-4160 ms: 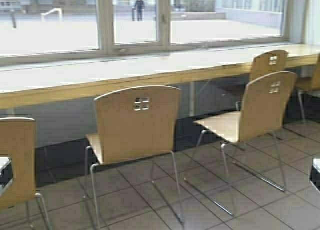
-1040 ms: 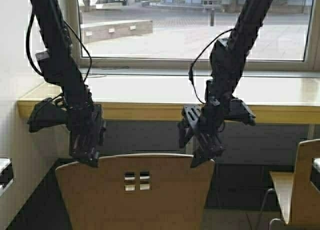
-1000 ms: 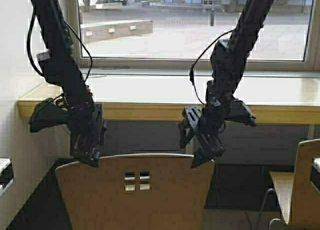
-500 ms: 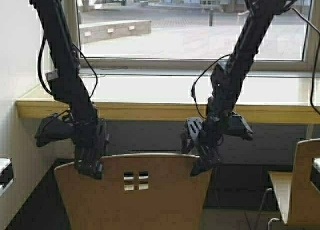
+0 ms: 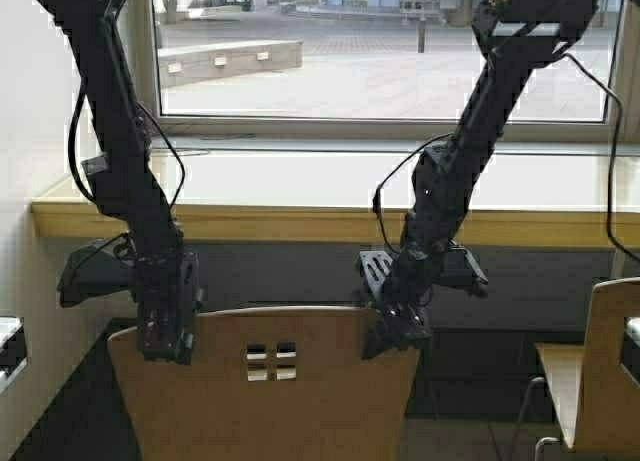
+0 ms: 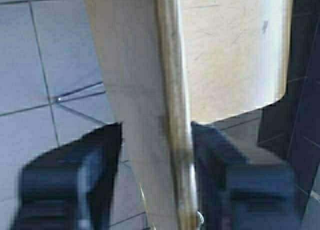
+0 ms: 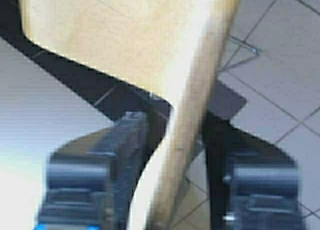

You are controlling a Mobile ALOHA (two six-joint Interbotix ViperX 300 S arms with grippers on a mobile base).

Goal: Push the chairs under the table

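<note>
Plywood chair [image 5: 265, 386] stands just before the pale-wood counter [image 5: 330, 206] under the window. Left gripper [image 5: 165, 331] and right gripper [image 5: 392, 329] each straddle the top edge of its backrest near a corner, fingers parted with the edge between them. A second chair [image 5: 595, 381] stands at right.

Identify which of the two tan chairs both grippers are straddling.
The centre chair, its backrest top edge between the left gripper and right gripper fingers; the right-edge chair stands untouched.
</note>
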